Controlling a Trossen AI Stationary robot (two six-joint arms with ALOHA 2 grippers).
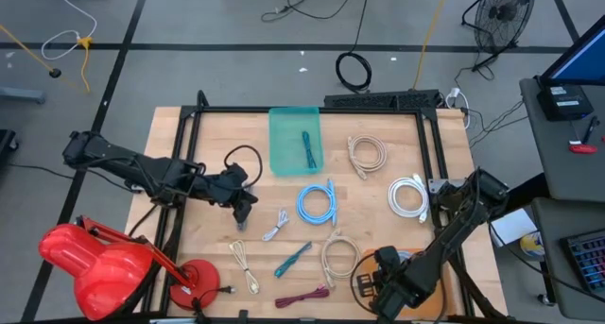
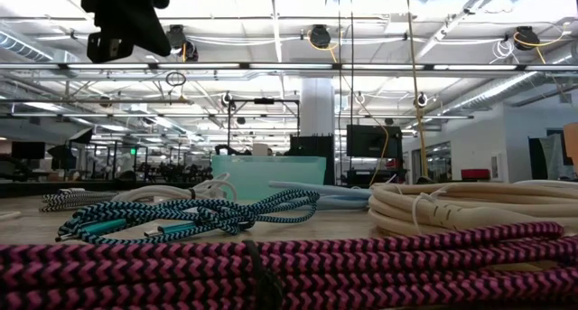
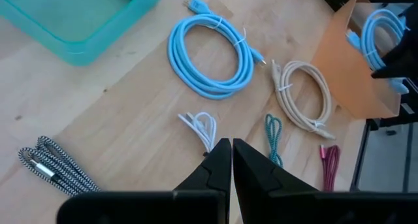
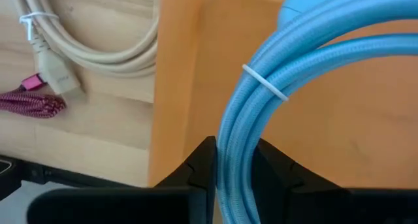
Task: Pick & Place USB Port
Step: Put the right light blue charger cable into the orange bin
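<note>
Wooden worktop carries coiled cables across its middle. Teal tray at 12 o'clock, holding a teal cable. Orange bin at 5 o'clock, near corner. Light-blue USB cable coiled at centre. Left claw at 9 o'clock, clenched, empty, above the worktop. Right claw in the bin, grasping a blue cable.
</note>
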